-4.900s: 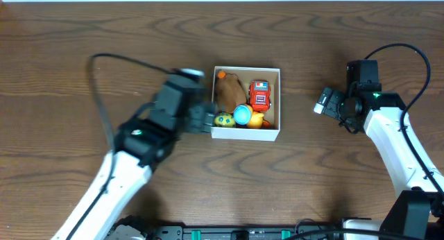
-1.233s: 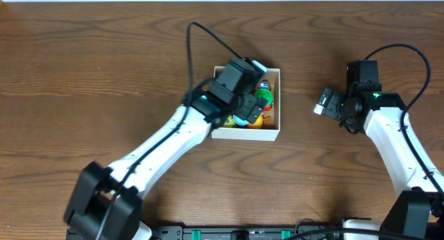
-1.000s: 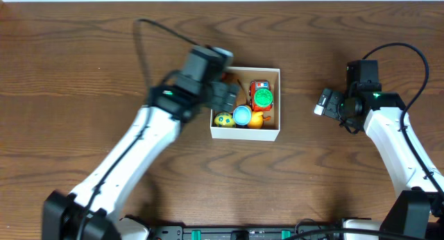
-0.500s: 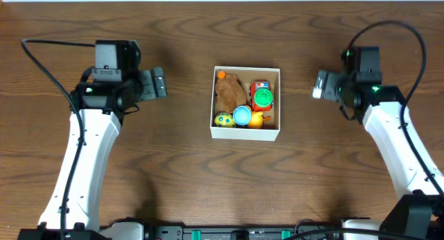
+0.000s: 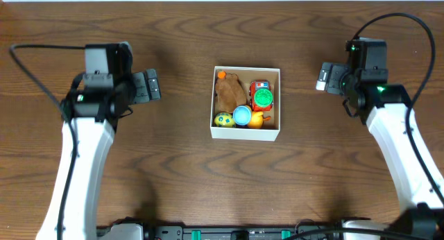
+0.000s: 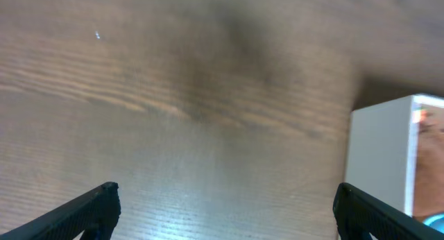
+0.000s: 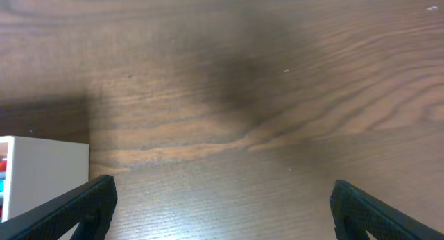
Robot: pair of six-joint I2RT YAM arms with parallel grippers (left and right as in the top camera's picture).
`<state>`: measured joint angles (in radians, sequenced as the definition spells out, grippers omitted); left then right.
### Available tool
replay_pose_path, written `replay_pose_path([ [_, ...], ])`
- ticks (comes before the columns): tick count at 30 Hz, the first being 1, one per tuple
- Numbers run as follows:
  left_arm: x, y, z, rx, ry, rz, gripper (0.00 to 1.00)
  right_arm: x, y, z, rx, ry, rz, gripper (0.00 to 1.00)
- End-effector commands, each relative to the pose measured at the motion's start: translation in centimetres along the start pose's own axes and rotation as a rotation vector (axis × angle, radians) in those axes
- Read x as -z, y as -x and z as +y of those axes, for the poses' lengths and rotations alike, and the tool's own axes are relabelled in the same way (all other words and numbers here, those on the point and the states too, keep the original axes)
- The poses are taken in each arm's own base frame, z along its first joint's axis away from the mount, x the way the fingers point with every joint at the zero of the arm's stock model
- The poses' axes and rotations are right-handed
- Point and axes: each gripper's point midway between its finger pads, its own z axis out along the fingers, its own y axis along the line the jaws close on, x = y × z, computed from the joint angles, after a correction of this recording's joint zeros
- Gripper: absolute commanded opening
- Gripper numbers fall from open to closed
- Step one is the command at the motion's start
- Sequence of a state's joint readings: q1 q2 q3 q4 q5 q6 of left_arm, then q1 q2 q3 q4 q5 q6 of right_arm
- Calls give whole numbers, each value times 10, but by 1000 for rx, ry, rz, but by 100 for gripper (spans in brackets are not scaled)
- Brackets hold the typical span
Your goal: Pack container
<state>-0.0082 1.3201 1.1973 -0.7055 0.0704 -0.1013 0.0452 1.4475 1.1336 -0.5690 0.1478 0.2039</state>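
The container (image 5: 245, 134) is a small white-walled box at the table's middle. It holds a brown plush toy (image 5: 227, 93), a red toy with a round green object on it, a blue cup (image 5: 241, 115), a yellow-green ball (image 5: 223, 119) and an orange piece (image 5: 257, 120). My left gripper (image 5: 154, 84) is open and empty, well left of the box; its wrist view shows the box's white wall (image 6: 381, 153) at the right edge. My right gripper (image 5: 321, 78) is open and empty, right of the box; its wrist view shows a box corner (image 7: 41, 174) at the left.
The dark wooden table (image 5: 222, 177) surrounds the box. Black cables loop from both arms near the back corners. A white strip runs along the far edge.
My left arm has pulled back from the box to the far left, leaving a round green object on the red toy inside. My right gripper has shifted slightly up and back.
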Motion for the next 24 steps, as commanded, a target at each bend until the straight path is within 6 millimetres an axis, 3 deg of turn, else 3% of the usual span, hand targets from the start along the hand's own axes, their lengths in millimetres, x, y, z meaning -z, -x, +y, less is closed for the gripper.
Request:
replay_pose_path([
  [1, 31, 0, 0, -18, -16, -103, 98, 42, 17, -3, -36, -26, -125, 99],
  [5, 49, -18, 3, -19, -32, -201, 98, 74, 10, -1, -27, -26, -224, 99],
  [8, 57, -40, 6, -15, -43, -265, 98, 87, -10, -2, -31, -30, -277, 99],
  [13, 60, -80, 13, 39, -61, -320, 98, 90, -57, 1, -70, 24, -307, 99],
  [18, 49, -121, 20, 68, -58, -286, 98, 87, -98, -1, -79, 63, -317, 99],
  [24, 38, -140, 24, 78, -46, -225, 98, 88, -113, -9, -85, 59, -311, 99],
])
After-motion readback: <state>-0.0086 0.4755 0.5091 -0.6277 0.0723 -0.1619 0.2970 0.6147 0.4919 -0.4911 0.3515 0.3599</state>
